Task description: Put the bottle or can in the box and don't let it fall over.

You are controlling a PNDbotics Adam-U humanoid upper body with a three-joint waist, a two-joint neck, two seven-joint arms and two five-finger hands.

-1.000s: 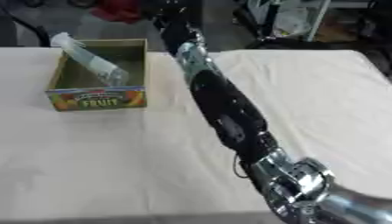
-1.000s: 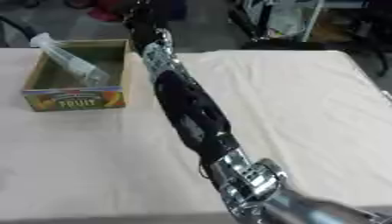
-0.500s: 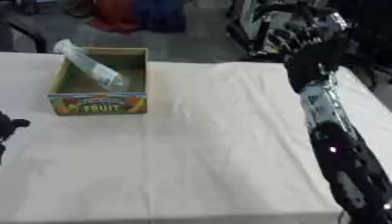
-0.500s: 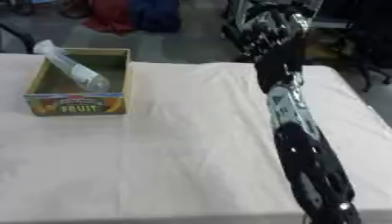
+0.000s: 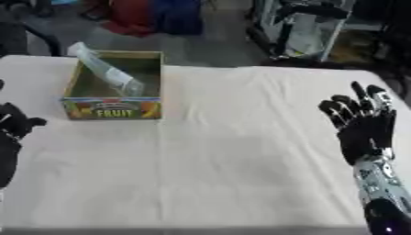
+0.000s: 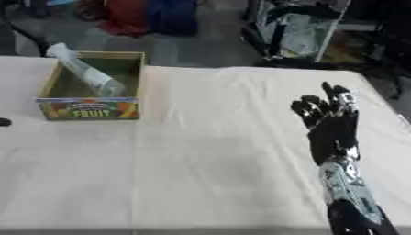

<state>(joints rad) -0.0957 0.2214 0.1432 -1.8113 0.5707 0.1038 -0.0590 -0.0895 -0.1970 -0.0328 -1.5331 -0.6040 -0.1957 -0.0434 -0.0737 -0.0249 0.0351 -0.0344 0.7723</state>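
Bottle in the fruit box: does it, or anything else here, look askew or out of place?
Yes. The clear bottle is not upright: it leans diagonally inside the fruit box, its top end poking over the far left corner. Both hands are away from it: right hand open at the right, left hand at the left edge.

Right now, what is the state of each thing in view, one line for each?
bottle: inside the box, tilted, its top leaning on the box's far left corner, not upright.
box: open on top, upright on the table, far left.
right hand: open, fingers up, holds nothing, at the right side.
left hand: at the left edge, only partly in view, holds nothing visible.
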